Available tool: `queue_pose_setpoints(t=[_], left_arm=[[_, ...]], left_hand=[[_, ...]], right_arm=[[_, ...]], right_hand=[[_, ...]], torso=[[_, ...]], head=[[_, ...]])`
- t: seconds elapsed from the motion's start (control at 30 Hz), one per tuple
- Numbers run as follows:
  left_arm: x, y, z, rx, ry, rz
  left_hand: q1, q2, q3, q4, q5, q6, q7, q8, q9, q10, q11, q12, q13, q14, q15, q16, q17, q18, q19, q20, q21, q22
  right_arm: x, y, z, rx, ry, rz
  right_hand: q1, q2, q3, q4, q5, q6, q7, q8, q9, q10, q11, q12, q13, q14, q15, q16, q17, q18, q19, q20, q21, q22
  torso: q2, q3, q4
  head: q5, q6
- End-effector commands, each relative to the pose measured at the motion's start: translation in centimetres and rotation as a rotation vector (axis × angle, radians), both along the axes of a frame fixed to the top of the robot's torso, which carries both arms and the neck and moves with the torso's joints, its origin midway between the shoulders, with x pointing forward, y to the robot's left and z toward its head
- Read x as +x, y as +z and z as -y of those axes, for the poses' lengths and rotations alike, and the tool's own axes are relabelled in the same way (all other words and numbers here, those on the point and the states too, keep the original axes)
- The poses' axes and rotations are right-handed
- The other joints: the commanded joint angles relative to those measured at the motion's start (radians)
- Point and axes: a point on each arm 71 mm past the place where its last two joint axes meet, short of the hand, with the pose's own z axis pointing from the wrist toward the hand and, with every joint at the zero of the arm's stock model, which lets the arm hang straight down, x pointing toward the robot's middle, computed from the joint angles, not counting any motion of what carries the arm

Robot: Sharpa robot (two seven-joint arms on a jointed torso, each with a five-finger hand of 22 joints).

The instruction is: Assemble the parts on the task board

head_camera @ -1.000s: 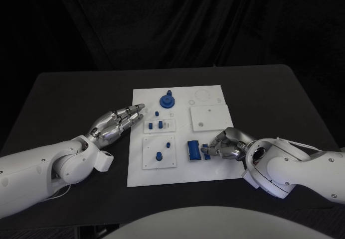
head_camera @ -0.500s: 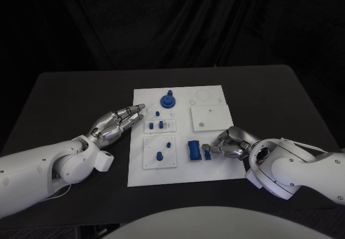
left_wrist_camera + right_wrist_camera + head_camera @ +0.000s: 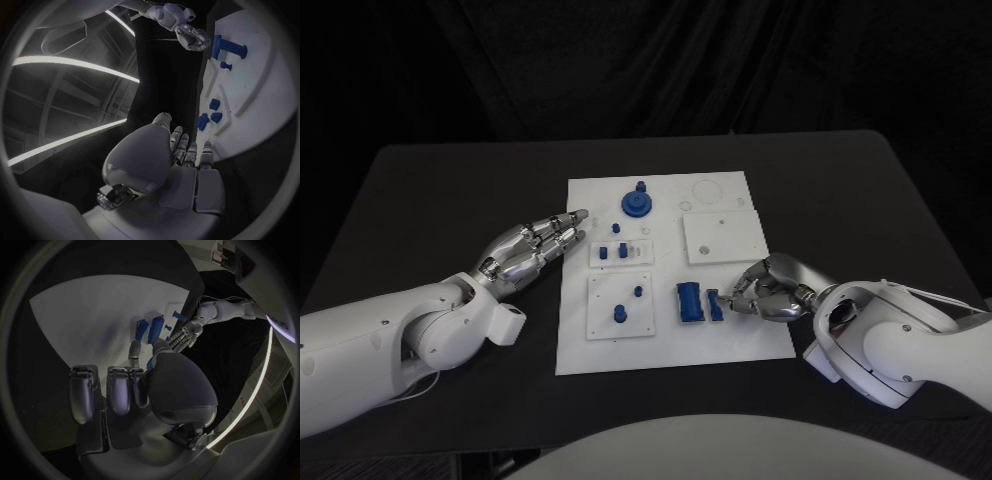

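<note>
Two blue parts (image 3: 698, 302) on task board (image 3: 733, 335) beside right hand (image 3: 769, 290).

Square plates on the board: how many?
3: small plate left of centre; bigger plate nearer the robot; third plate at right. None seems hidden.

R hand (image 3: 764, 290) grip on small part (image 3: 715, 305) unclear.

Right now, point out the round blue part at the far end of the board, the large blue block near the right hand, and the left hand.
round blue part (image 3: 636, 206), head view, on its disc top.
large blue block (image 3: 688, 302), head view, on its upper face.
left hand (image 3: 531, 250), head view, on the back of the hand.
</note>
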Motion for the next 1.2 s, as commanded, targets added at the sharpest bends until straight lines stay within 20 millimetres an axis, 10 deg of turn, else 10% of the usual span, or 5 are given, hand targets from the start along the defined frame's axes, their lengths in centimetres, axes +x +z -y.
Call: queue_pose_setpoints(t=[0.03,1.2], left_arm=[[-0.1,0.1,0.1,-0.015,-0.003,0.011],[-0.1,0.0,0.3,-0.015,-0.008,0.007]], left_hand=[[0.008,0.001,0.005,0.0,0.001,0.008,-0.001,0.004,0.001,0.0,0.008,0.007,0.001,0.002,0.004,0.002,0.002,0.003,-0.003,0.007,0.006,0.001],[0.008,0.0,0.007,0.0,0.001,0.009,-0.001,0.004,0.001,0.001,0.008,0.007,0.001,0.002,0.003,0.002,0.002,0.004,-0.003,0.008,0.006,0.001]], right_arm=[[-0.4,-0.2,-0.2,-0.022,0.05,-0.007],[-0.5,-1.6,-0.2,-0.085,0.025,-0.074]], right_hand=[[0.014,0.0,-0.001,-0.006,0.0,-0.008,-0.001,0.006,0.002,0.104,0.001,0.003,0.263,0.104,0.004,0.003,0.263,-0.004,0.097,0.004,0.001,0.258],[0.032,0.014,-0.018,0.001,-0.024,-0.005,-0.008,0.057,0.026,0.104,-0.004,0.003,0.263,0.104,0.0,0.003,0.263,0.001,0.089,0.002,-0.012,0.253]], torso=[[0.0,-0.0006,-0.0006],[0.001,-0.0001,0.0009]], head=[[0.001,0.0],[0.0,0.0]])
